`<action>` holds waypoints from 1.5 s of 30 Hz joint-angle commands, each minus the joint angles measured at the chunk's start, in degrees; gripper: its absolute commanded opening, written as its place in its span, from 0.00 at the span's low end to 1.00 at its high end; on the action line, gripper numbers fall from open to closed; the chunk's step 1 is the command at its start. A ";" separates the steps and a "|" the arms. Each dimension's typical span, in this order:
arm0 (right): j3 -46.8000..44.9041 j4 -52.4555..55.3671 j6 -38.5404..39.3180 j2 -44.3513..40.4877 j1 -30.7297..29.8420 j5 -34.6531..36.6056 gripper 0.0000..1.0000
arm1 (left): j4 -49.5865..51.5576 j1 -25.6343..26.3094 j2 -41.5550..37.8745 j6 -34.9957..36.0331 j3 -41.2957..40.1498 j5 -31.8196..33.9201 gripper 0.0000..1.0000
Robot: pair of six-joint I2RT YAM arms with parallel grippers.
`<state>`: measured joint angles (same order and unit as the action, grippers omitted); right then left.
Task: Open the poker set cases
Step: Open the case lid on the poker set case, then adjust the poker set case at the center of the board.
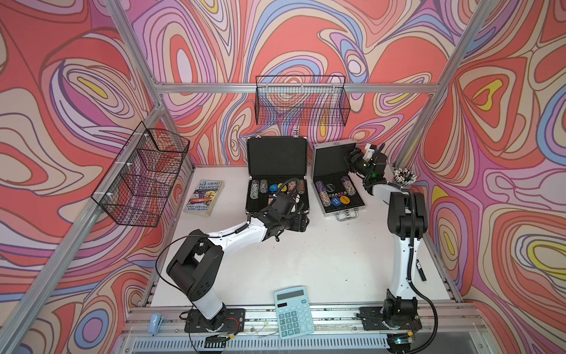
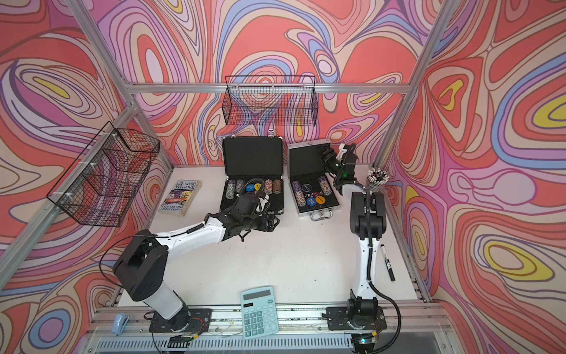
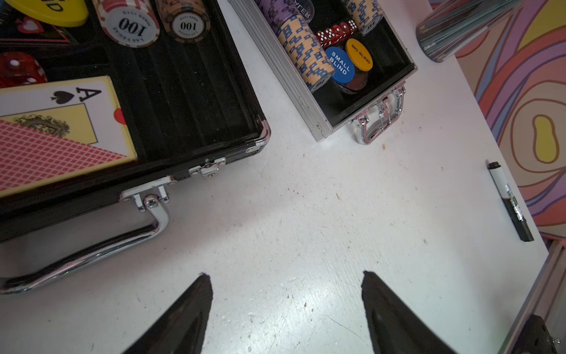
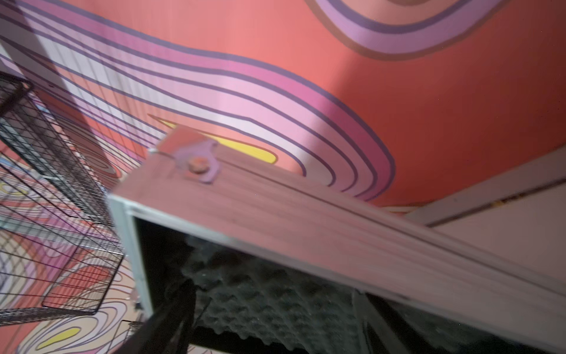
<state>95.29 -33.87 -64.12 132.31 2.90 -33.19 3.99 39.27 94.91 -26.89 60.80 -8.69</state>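
Both poker set cases stand open at the back of the table, lids upright. The larger black case (image 1: 277, 156) (image 2: 252, 156) (image 3: 183, 101) holds chips, dice and a card deck. To its right, the silver case (image 1: 329, 162) (image 2: 303, 162) (image 3: 275, 61) holds chip rolls and blind buttons. My left gripper (image 1: 302, 222) (image 2: 274, 222) (image 3: 285, 273) hovers open over bare table, just in front of the black case's front right corner and holding nothing. My right gripper (image 1: 352, 154) (image 2: 324, 153) (image 4: 269, 303) is raised at the silver lid's upper right. It is open and faces the lid's foam lining below the rim (image 4: 306, 220).
A paperback book (image 1: 203, 197) lies left of the black case. A light-blue calculator (image 1: 293, 312) sits at the front edge. A black marker (image 2: 387, 262) (image 3: 510, 202) and a pen cup (image 1: 405, 176) are by the right wall. Wire baskets (image 1: 301, 101) (image 1: 144, 174) hang on the walls.
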 commanded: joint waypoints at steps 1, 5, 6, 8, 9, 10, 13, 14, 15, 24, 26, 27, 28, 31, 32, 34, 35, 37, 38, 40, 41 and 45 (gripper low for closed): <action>-3.66 7.66 8.89 -6.24 -0.08 2.31 0.83 | -2.30 -0.44 -0.07 -0.66 -0.09 -0.73 0.79; -6.80 15.33 16.12 -10.03 0.44 4.36 0.82 | -3.35 -0.51 1.46 -0.65 0.74 -2.10 0.79; -7.12 16.69 17.47 -10.61 0.61 4.86 0.82 | -3.61 -0.48 1.87 -0.70 0.97 -2.44 0.79; -7.53 20.29 19.95 -11.51 0.71 5.95 0.82 | -4.00 -0.51 2.52 -0.83 1.33 -3.15 0.79; -7.93 21.57 20.68 -11.93 0.71 6.27 0.81 | -4.21 -0.50 2.71 -0.89 1.42 -3.46 0.78; -8.79 22.82 21.65 -12.72 0.75 6.90 0.81 | -4.42 -0.51 2.81 -0.97 1.37 -3.59 0.78; -11.82 27.35 25.57 -15.55 0.76 11.19 0.80 | -5.09 -0.44 2.73 -1.21 1.04 -3.49 0.78; -12.23 30.42 27.66 -16.42 0.79 13.51 0.79 | -5.05 -0.50 2.73 -1.23 1.11 -3.52 0.78; -12.49 33.12 29.50 -17.06 0.77 15.73 0.79 | -5.00 -0.51 2.78 -1.16 1.22 -3.48 0.78; -22.67 45.30 38.68 -22.85 1.32 33.98 0.71 | -3.84 -0.49 7.30 -1.84 6.62 -4.79 0.73; -23.41 47.16 40.08 -22.78 1.32 34.82 0.68 | -4.12 -0.46 8.34 -2.27 7.85 -5.84 0.72; -23.82 47.89 40.66 -22.76 1.32 35.23 0.67 | -4.33 -0.46 8.80 -2.42 8.39 -6.27 0.72; -24.43 48.10 40.97 -22.96 1.32 35.51 0.65 | -4.35 -0.50 9.34 -2.50 8.78 -6.57 0.72; -25.89 47.84 42.10 -23.38 1.32 36.39 0.63 | -4.61 -0.50 9.98 -2.61 9.51 -7.02 0.71; -25.90 47.86 42.46 -23.28 1.32 36.58 0.62 | -4.61 -0.50 10.14 -2.70 9.62 -7.13 0.71; -25.38 48.02 43.03 -22.43 1.32 36.48 0.60 | -4.70 -0.51 10.41 -2.78 9.69 -7.23 0.70; -25.12 47.97 43.17 -21.97 1.32 36.34 0.60 | -4.75 -0.50 10.47 -2.81 9.61 -7.22 0.70; -24.44 47.53 43.23 -20.81 1.32 35.90 0.59 | -4.74 -0.51 10.32 -2.87 9.30 -6.88 0.70; -24.03 47.43 43.28 -20.34 1.32 35.74 0.59 | -4.74 -0.51 10.14 -2.85 9.02 -6.47 0.70; -23.18 47.34 43.35 -19.16 1.32 35.47 0.58 | -4.69 -0.51 9.63 -2.74 8.40 -5.74 0.70; -22.98 47.15 43.30 -18.68 1.32 35.39 0.57 | -4.69 -0.51 9.44 -2.56 8.29 -5.59 0.70; -22.49 46.58 43.52 -17.52 1.30 34.40 0.55 | -4.00 -0.51 9.24 -2.09 8.43 -5.20 0.70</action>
<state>72.14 12.82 -21.50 113.08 3.99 0.62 0.14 39.27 104.27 -29.15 68.79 -14.87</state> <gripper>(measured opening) 0.552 0.704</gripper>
